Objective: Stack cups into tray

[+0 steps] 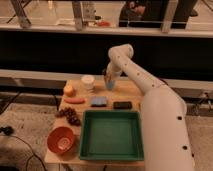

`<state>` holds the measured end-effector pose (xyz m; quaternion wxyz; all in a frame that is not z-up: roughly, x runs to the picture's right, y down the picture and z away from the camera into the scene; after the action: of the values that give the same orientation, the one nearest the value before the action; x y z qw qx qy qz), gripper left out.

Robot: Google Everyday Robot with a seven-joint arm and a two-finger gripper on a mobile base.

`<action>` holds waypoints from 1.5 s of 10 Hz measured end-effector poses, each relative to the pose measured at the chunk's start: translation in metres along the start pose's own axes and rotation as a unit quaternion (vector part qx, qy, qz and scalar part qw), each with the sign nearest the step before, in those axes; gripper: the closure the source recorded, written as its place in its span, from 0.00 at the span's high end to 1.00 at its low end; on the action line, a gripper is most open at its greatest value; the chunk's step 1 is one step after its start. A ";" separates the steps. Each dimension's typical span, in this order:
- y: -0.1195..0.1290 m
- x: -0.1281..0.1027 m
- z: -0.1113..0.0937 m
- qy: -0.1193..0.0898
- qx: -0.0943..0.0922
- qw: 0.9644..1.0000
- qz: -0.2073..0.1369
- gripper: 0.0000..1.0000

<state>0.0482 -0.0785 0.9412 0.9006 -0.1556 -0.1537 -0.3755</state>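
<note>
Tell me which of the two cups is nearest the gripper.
The light blue cup: the gripper is right at its top. The cream-white cup stands apart, untouched, farther along the table's back edge.
</note>
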 end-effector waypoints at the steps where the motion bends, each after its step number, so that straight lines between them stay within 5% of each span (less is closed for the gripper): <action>1: -0.001 0.001 0.002 0.003 -0.001 1.000 0.000 0.00; 8: 0.007 0.015 0.004 0.027 -0.014 1.000 0.008 0.00; 15: 0.010 0.012 0.003 0.029 -0.021 0.999 0.009 0.00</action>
<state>0.0636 -0.0783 0.9466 0.9046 -0.1645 -0.1181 -0.3750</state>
